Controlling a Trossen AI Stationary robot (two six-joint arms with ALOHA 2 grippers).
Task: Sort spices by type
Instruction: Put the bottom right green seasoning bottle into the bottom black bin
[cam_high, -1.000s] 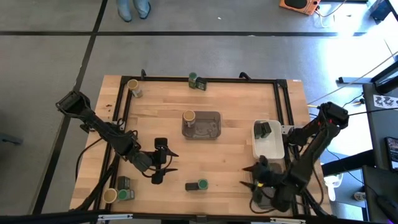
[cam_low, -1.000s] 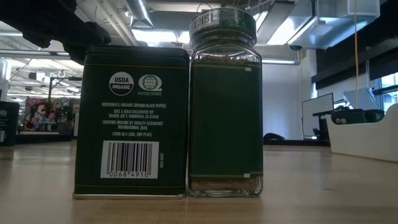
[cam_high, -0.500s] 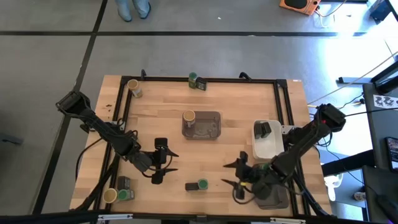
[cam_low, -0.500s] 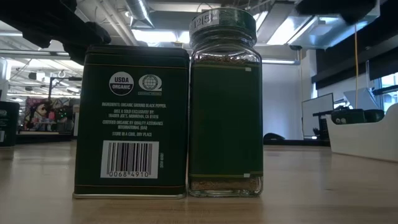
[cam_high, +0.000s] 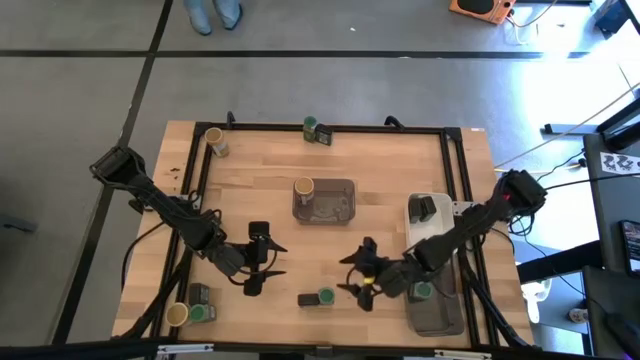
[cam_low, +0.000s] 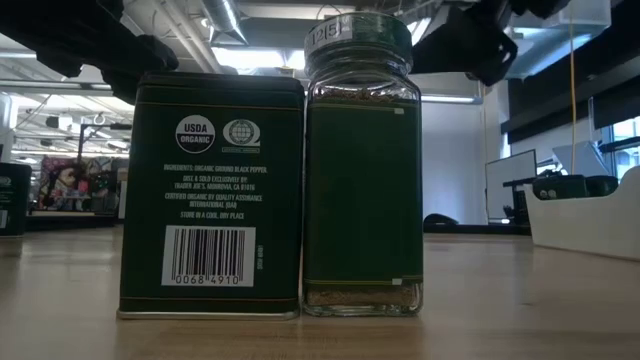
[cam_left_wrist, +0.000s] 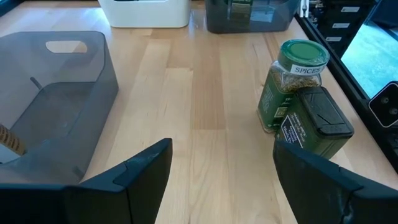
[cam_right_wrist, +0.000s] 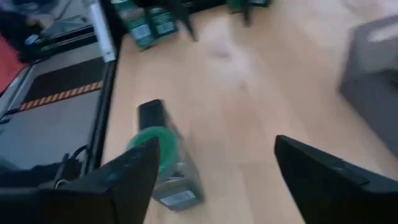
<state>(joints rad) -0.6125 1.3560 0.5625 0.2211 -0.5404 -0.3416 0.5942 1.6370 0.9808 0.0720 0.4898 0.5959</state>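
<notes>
Seen from table height, a dark tin (cam_low: 211, 196) and a green-lidded jar (cam_low: 362, 170) stand upright and touching, and the tin's barcode and label text can be read only here. From above, the same pair shows as small shapes near the front edge of the worktop (cam_high: 380, 160), just beside the right gripper (cam_high: 359, 278), whose fingers are spread apart and hold nothing. The right wrist view looks down on that jar and tin between its own fingers (cam_right_wrist: 134, 177).

The left gripper (cam_high: 259, 262) hangs over the front left of the worktop, fingers apart and empty. Its wrist view alone shows the word "SPICES" on the jar's label.

The overhead count of green-lidded jars: one by the rear rail (cam_high: 311, 127), one in the front left corner (cam_high: 200, 313), one in the dark tray (cam_high: 437, 313) at front right, and the front middle one. Tan-lidded jars number three: rear left (cam_high: 212, 137), front left (cam_high: 177, 315), and one at the corner of the grey tray (cam_high: 333, 205). A dark tin lies in the white tray (cam_high: 430, 238); another stands at front left (cam_high: 198, 295).
</notes>
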